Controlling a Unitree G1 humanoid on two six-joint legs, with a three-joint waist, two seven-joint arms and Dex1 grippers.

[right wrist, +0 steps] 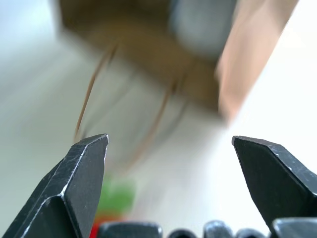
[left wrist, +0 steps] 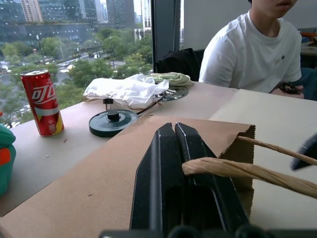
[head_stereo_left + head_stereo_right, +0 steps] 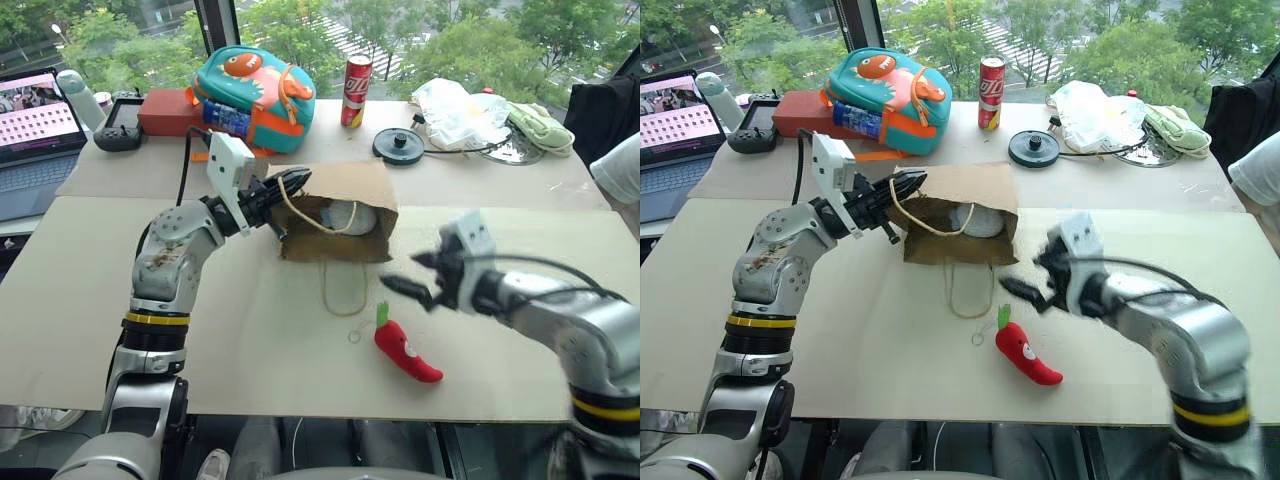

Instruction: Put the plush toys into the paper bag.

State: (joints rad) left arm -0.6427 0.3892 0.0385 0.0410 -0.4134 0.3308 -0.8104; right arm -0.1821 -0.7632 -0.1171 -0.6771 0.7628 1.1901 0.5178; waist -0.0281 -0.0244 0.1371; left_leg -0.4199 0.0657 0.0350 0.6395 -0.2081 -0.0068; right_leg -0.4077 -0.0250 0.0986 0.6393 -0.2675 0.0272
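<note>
Red and chili-shaped, one plush toy (image 3: 405, 349) is lying on the table (image 3: 80, 300) nearest the robot, just below the right gripper (image 3: 412, 274), which is hovering with its jaws spread wide and nothing in them. Beyond it, the paper bag (image 3: 345, 190) is lying on its side, mouth toward the robot, with the grey-and-white plush toy (image 3: 350, 216) sitting inside. The left gripper (image 3: 296, 186) is pinching the bag's upper handle (image 2: 237, 170), fingers fully closed.

Bag and toys on table
Rounded toy (image 3: 352, 216) lies inside the paper bag (image 3: 340, 190); chili toy (image 3: 405, 350) lies on the table (image 3: 250, 340) before it.
</note>
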